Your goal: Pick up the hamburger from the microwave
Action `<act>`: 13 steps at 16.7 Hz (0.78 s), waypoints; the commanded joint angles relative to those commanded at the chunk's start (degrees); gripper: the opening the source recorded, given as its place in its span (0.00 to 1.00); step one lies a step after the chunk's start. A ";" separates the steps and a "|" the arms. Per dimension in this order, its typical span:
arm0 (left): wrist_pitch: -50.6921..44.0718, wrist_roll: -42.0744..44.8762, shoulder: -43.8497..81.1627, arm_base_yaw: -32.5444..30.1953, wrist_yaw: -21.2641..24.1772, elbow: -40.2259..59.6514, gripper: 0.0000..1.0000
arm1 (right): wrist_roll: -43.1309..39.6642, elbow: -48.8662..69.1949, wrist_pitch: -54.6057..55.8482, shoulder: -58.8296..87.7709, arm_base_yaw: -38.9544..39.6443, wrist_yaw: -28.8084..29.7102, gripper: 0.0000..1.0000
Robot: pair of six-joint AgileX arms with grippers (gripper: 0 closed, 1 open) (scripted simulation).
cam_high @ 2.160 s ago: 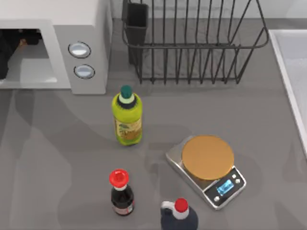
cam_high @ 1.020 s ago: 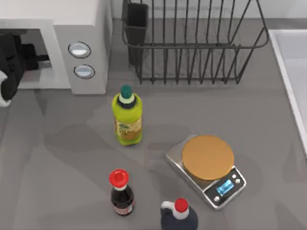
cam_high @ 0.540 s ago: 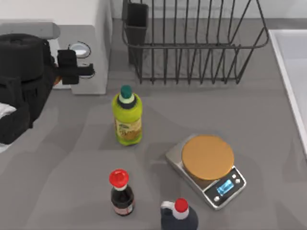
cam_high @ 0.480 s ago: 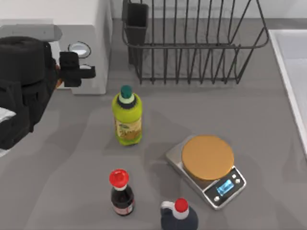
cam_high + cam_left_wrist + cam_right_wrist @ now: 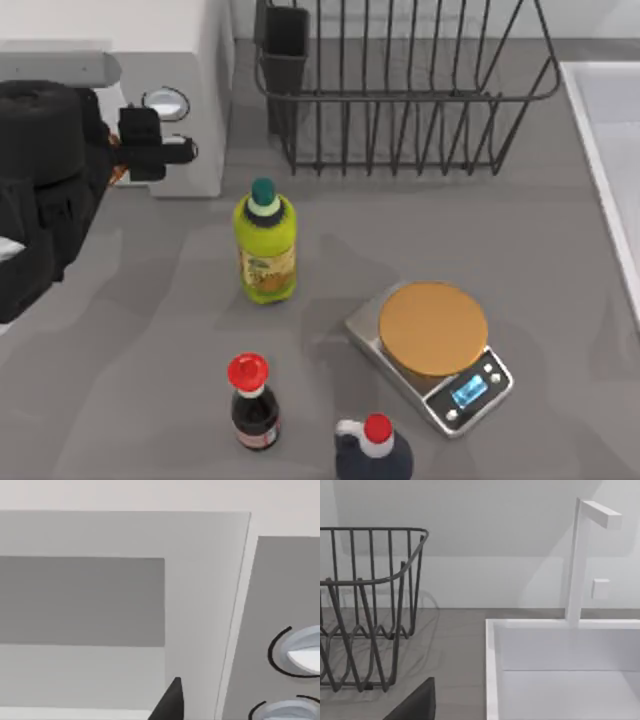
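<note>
At the microwave (image 5: pixel 185 60) front, top-view left | hamburger (image 5: pixel 119 176): an orange sliver beside the left gripper (image 5: pixel 160 152), apparently in its hold | finger opening: cannot tell | gripper points toward the dial panel, outside the cavity | left arm nearer; right arm parked by the sink (image 5: pixel 560 650).

left arm out of the microwave (image 5: pixel 185 60) cavity | left gripper (image 5: pixel 165 152) now raised before its dials | orange sliver between fingers, maybe hamburger (image 5: pixel 120 175)
</note>
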 joint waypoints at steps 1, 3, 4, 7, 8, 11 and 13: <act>1.88 0.48 0.50 1.29 -0.19 -0.42 0.00 | 0.00 0.00 0.00 0.00 0.00 0.00 1.00; 7.32 1.14 3.00 3.70 -0.91 -0.96 0.00 | 0.00 0.00 0.00 0.00 0.00 0.00 1.00; 10.87 1.28 5.02 4.53 -1.27 -1.46 0.00 | 0.00 0.00 0.00 0.00 0.00 0.00 1.00; 24.31 1.07 13.30 5.61 -1.63 -4.20 0.00 | 0.00 0.00 0.00 0.00 0.00 0.00 1.00; 28.48 0.80 16.83 5.03 -1.53 -5.36 0.00 | 0.00 0.00 0.00 0.00 0.00 0.00 1.00; 37.70 0.01 26.92 1.52 -0.43 -9.08 0.00 | 0.00 0.00 0.00 0.00 0.00 0.00 1.00; 40.99 -0.39 30.97 -1.11 0.21 -10.01 0.00 | 0.00 0.00 0.00 0.00 0.00 0.00 1.00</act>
